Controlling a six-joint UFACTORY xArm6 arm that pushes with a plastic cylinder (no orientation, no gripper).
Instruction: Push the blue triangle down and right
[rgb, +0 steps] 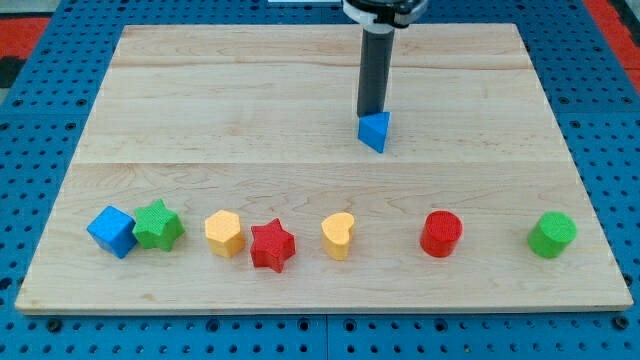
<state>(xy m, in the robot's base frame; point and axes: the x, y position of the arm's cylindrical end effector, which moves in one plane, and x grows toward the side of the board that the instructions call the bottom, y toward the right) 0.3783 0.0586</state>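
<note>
The blue triangle (375, 131) lies on the wooden board (250, 90) a little right of the middle. My tip (371, 112) is at the lower end of the dark rod, touching the triangle's upper left edge, just above it in the view. The rod rises straight to the view's top.
A row of blocks lies along the board's lower part: a blue cube (112, 231), a green star (158, 225), a yellow hexagon-like block (225, 233), a red star (272, 245), a yellow heart (338, 235), a red cylinder (441, 233) and a green cylinder (552, 234).
</note>
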